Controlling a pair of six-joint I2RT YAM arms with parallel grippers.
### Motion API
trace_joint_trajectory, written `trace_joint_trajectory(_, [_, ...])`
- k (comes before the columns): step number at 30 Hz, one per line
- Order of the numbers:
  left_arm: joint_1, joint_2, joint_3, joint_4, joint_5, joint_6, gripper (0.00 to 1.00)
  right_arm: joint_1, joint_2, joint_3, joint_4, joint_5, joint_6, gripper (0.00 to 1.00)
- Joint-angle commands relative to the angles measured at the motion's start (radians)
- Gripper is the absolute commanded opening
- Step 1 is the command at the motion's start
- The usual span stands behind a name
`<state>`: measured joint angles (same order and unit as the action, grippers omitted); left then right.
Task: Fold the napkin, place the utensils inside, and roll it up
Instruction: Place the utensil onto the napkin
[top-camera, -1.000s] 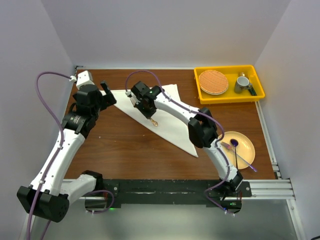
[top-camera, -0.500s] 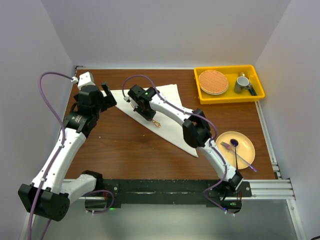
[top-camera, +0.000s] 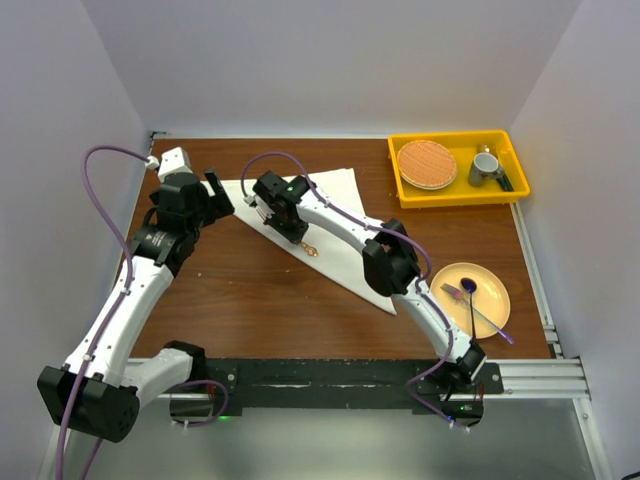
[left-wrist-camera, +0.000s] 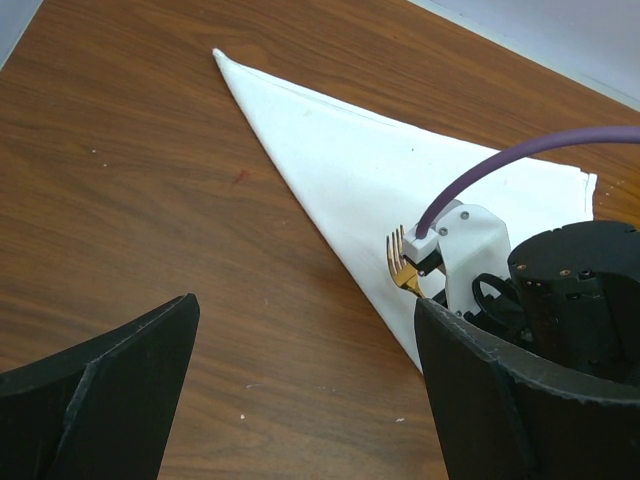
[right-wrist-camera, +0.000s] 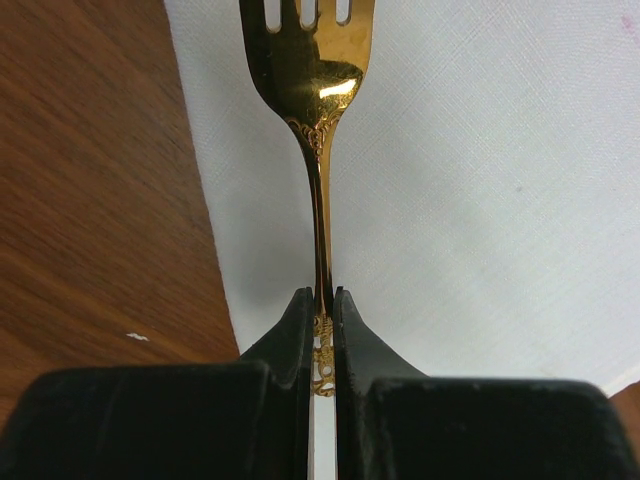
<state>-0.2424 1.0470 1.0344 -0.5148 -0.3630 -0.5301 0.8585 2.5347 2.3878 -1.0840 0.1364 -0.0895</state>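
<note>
The napkin lies folded into an off-white triangle on the wooden table, also seen in the left wrist view and under the right wrist. My right gripper is shut on the handle of the gold fork, holding it just above the napkin close to its long folded edge. The fork's tines show beside the right wrist. My left gripper stands open over bare wood near the napkin's left corner, nothing between its fingers.
A yellow tray at the back right holds a round woven orange plate and a metal cup. A yellow plate at the right front carries a silver utensil with a purple end.
My right gripper has lowered the fork a little near the napkin's folded edge. The left arm has hardly moved.
</note>
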Motion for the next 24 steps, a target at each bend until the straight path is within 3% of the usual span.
trace_joint_trajectory(1, [0.008,-0.005,-0.002,0.039,-0.004,0.021,0.94,0.007,0.015,0.048,-0.002,-0.023,0.008,0.00])
trace_joint_trajectory(16, [0.008,-0.012,-0.008,0.033,-0.004,0.024,0.94,0.005,0.045,0.027,0.032,-0.031,0.031,0.00])
trace_joint_trajectory(19, [0.009,-0.013,-0.008,0.033,-0.002,0.024,0.94,0.001,0.048,0.016,0.039,-0.029,0.037,0.03])
trace_joint_trajectory(24, [0.009,-0.012,-0.007,0.032,0.001,0.021,0.94,-0.001,0.049,-0.004,0.047,-0.027,0.050,0.17])
